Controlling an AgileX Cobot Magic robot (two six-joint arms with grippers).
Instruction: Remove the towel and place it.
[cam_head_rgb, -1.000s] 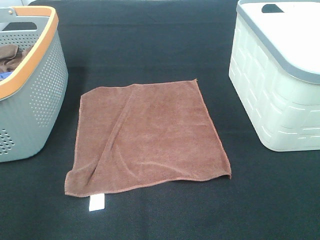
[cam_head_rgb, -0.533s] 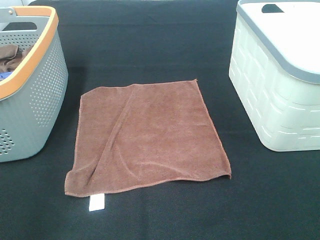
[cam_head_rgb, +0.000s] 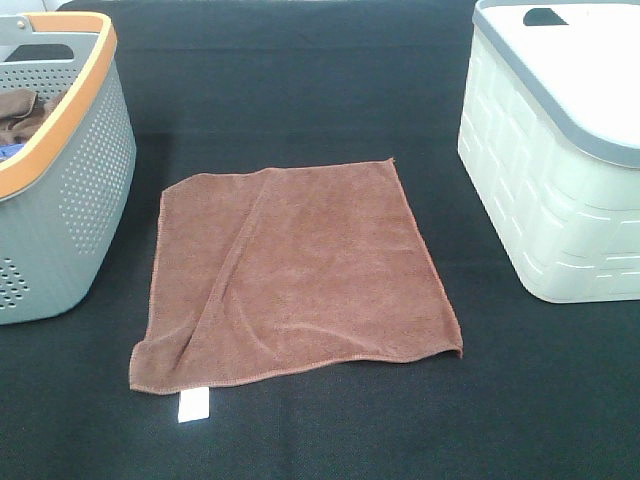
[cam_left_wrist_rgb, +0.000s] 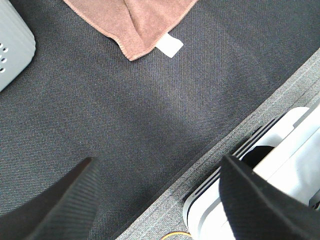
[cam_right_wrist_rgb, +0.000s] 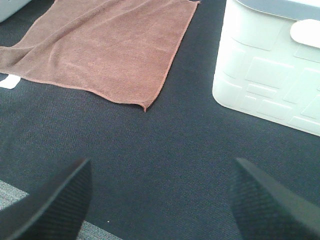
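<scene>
At the far left you see only part of the grey perforated basket (cam_head_rgb: 70, 190) with its orange rim; the frame cuts off its left side, and inside it a bunched brown cloth (cam_head_rgb: 22, 112) and a sliver of something blue show, too little to tell more. In the left wrist view the left pincer (cam_left_wrist_rgb: 160, 200) is spread wide over bare dark fabric, holding nothing, and only the dark inner faces of its two fingers (cam_left_wrist_rgb: 60, 205) enter the picture. Beyond them you catch the towel's tagged corner, a corner of the grey basket, and a white device (cam_left_wrist_rgb: 270, 185) past the worktop's edge, cut off and hard to identify. The towel (cam_head_rgb: 295, 275) lies flat and spread out in the middle of the worktop (cam_head_rgb: 300, 80), between the two baskets and touching neither, with soft creases along its left side and its white tag (cam_head_rgb: 193, 405) sticking out at the near left corner. The worktop is covered in black woven cloth. In the right wrist view the right pincer (cam_right_wrist_rgb: 160, 200) is likewise spread and empty, above the cloth near the towel's near right corner. At the right stands the white basket (cam_head_rgb: 550, 180) with a grey rim, cropped by the frame.
</scene>
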